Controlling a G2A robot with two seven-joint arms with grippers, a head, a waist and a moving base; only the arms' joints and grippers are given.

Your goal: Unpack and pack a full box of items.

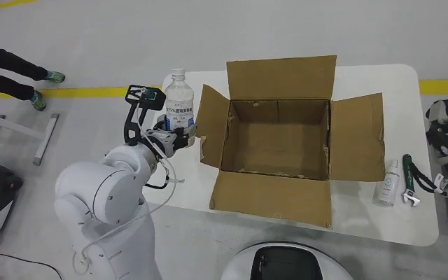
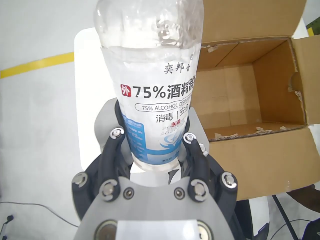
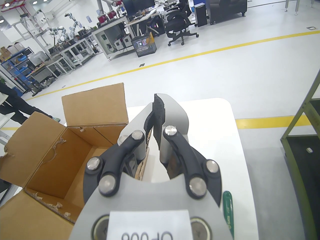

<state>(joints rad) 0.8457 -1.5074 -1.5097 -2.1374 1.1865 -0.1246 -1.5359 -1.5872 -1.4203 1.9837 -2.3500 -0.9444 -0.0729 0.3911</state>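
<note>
Left fingers (image 2: 103, 123) clamp the clear white-labelled plastic bottle (image 2: 152, 76) upright near the worktop's (image 1: 392, 224) left edge, presumably bound for the empty brown cardboard box (image 1: 273, 196). Right fingers (image 3: 175, 116) sit pressed together, holding nothing.

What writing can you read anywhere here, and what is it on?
"75%" plus Chinese characters: big bottle label.
"75% ALCOHOL", then cut off: same label.
Upside-down code, partly cut off, unsure: sticker on right gripper.
Small bottle label: too small to read.
</note>
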